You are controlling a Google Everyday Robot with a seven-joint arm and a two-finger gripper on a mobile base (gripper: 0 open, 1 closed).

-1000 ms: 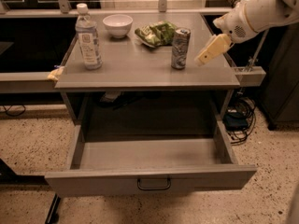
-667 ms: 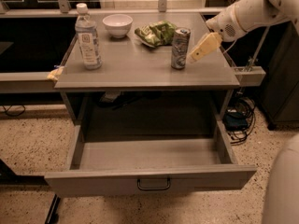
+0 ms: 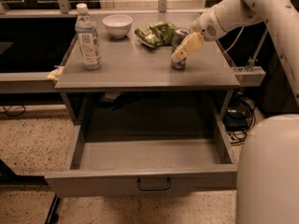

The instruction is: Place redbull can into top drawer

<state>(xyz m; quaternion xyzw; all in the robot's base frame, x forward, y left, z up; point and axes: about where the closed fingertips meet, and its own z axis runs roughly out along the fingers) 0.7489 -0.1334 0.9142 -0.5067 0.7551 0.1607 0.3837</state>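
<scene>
The redbull can [image 3: 178, 64] stands upright on the desk [image 3: 140, 71], toward the 2 o'clock part of its top. Its long axis is vertical, with the silver top pointing straight up at 12 o'clock. The gripper [image 3: 187, 48] is right at the can, reaching in from 2 o'clock and crossing in front of its upper half. I cannot tell whether the gripper is wide, narrow or already clamped on the can.

The top drawer [image 3: 140, 178] is pulled out at 6 o'clock, below the desk's front edge. Its handle [image 3: 153, 185] faces outward and nothing shows inside it.

As I judge it, the main risk is a tip-over. The can is slim and tall and is being met high on its body from one side. A push before a firm hold could topple it toward 8 o'clock and send it rolling across the desk.

The green packet [image 3: 155, 33] lies just beside the can at 11 o'clock, so a sideways nudge could drag it along. A weak hold might also let the can slip during the carry down over the desk's front edge. The water bottle [image 3: 88, 38] and the bowl [image 3: 117, 24] stand well apart and look safe.
</scene>
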